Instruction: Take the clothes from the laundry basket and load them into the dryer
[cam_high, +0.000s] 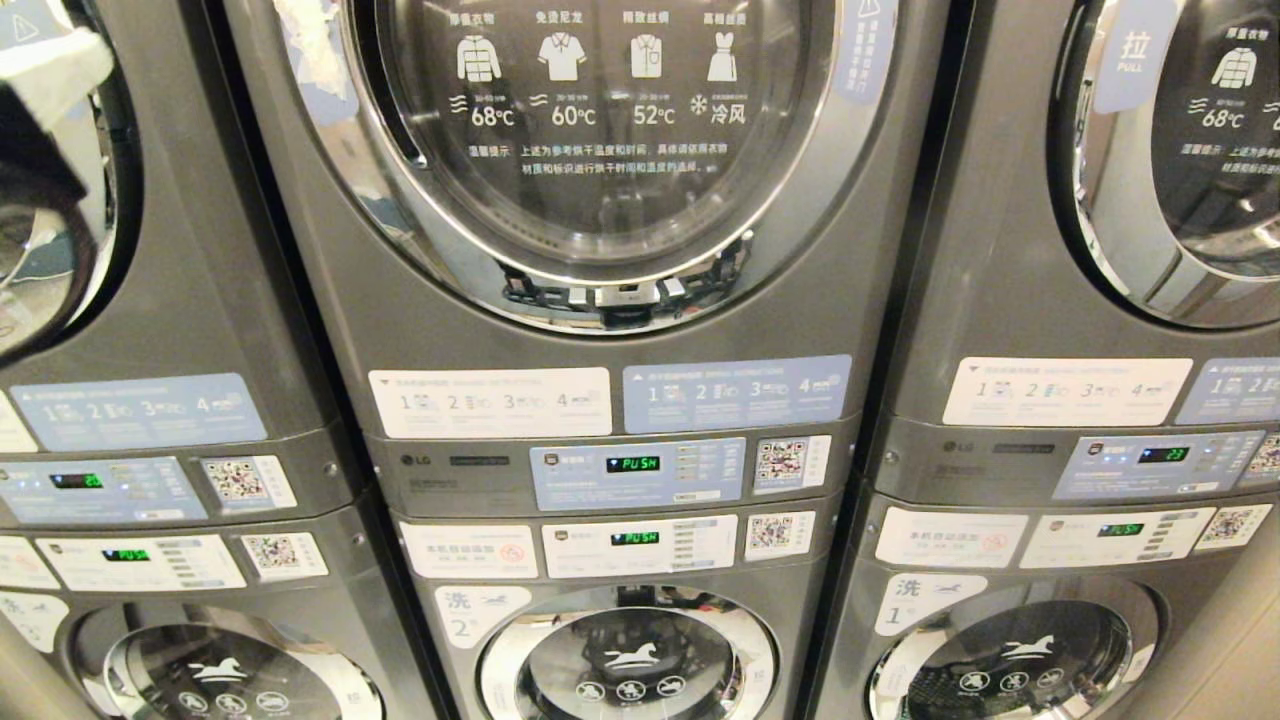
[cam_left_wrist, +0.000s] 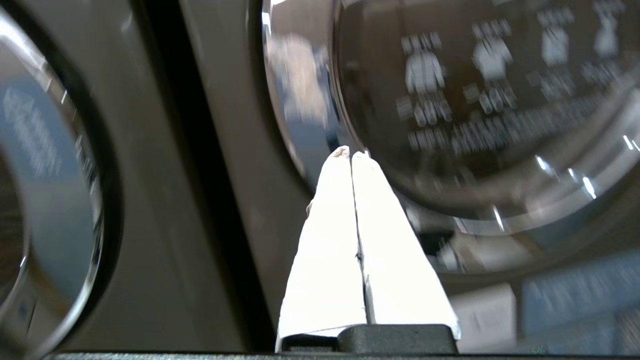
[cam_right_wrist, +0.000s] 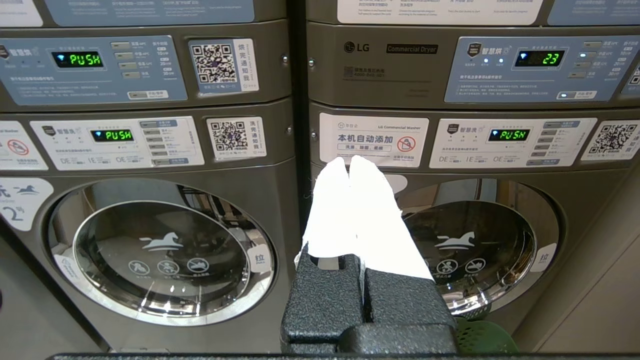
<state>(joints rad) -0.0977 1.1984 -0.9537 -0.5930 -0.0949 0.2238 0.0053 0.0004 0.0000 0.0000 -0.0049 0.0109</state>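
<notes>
Facing three dryers (cam_high: 600, 150) above three washers (cam_high: 625, 660), both tools (cam_left_wrist: 351, 155) pressed together, empty

1. At 6 o'clock sits the middle washer door (cam_high: 628, 655), round glass with a white horse mark.
2. At 7 o'clock, a second washer door (cam_high: 225, 670), partly cut off.
3. At 5 o'clock, a third washer door (cam_high: 1010, 650).
4. A QR code sticker (cam_high: 781, 460) lies just right of centre.
5. At 6 o'clock, a green display reads PUSH (cam_high: 634, 538).
</notes>
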